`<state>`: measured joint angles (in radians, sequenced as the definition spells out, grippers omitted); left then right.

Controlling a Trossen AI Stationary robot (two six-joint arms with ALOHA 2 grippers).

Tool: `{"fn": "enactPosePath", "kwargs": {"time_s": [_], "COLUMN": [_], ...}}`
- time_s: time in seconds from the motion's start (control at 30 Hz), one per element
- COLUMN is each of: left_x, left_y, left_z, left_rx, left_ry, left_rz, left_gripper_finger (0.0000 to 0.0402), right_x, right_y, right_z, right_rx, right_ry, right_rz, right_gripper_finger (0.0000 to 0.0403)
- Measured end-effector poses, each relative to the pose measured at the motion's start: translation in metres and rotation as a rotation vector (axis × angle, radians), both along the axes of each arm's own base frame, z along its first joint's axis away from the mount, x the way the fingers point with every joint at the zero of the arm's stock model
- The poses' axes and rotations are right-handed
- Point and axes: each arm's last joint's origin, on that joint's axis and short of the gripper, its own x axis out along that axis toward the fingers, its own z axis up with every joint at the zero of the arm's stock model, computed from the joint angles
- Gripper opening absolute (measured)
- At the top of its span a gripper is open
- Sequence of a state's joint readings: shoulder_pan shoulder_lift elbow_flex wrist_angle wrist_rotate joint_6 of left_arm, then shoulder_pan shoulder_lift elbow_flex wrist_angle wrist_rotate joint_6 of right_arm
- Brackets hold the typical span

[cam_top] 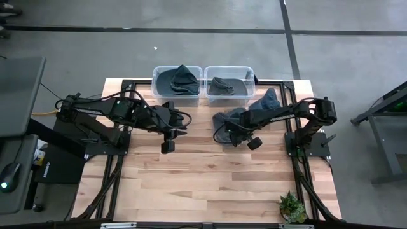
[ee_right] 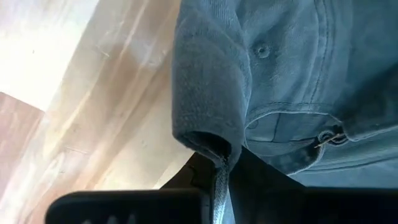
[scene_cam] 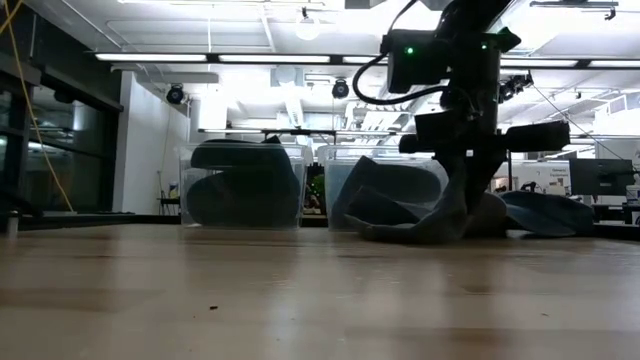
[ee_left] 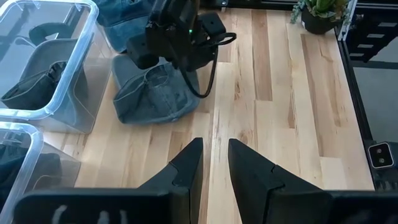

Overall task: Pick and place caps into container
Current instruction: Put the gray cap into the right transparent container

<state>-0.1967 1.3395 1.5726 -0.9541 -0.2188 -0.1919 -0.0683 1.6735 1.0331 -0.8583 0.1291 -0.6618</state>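
Right gripper (cam_top: pixel 236 137) is closed on the fabric edge of a denim-blue floppy baseball cap (cam_top: pixel 230 122) lying on the wooden bench (cam_top: pixel 210 184), center-right of the high view, just below the right clear plastic bin (cam_top: pixel 229 84). Another blue cap (cam_top: pixel 268 100) lies beside it, upper right. Both bins hold dark caps; left clear bin (cam_top: pixel 177 81) too. Left gripper (cam_top: pixel 168 141) hovers left of center, fingers (ee_left: pixel 186 168) nearly together, empty.

Grey concrete floor (cam_top: pixel 210 51) all around, crossed by dark seam lines. Long fluorescent ceiling strips (scene_cam: pixel 190 57) glow over white walls and exposed ducts. A dark side desk (cam_top: pixel 19 89) sits left; a black metal stand (cam_top: pixel 385 117) waits right.
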Motion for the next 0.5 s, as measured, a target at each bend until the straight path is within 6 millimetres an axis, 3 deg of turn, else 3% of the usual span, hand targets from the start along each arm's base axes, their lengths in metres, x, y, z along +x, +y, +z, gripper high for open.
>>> {"fn": "enactPosePath", "kwargs": {"time_s": [0.2, 0.5], "left_x": [-0.003, -0.004], "left_y": [0.001, 0.001], "left_z": [-0.002, -0.003], "left_rx": [0.009, 0.02], "left_ry": [0.034, 0.048], "left_rz": [0.002, 0.007], "left_gripper_finger": [0.0074, 0.0074], "right_x": [-0.004, -0.014], "right_y": [0.01, 0.026], "right_z": [0.01, 0.042], "right_rx": [-0.026, 0.009], "right_ry": [-0.028, -0.174], "right_rz": [-0.019, -0.02], "right_gripper_finger": [0.0015, 0.0015]}}
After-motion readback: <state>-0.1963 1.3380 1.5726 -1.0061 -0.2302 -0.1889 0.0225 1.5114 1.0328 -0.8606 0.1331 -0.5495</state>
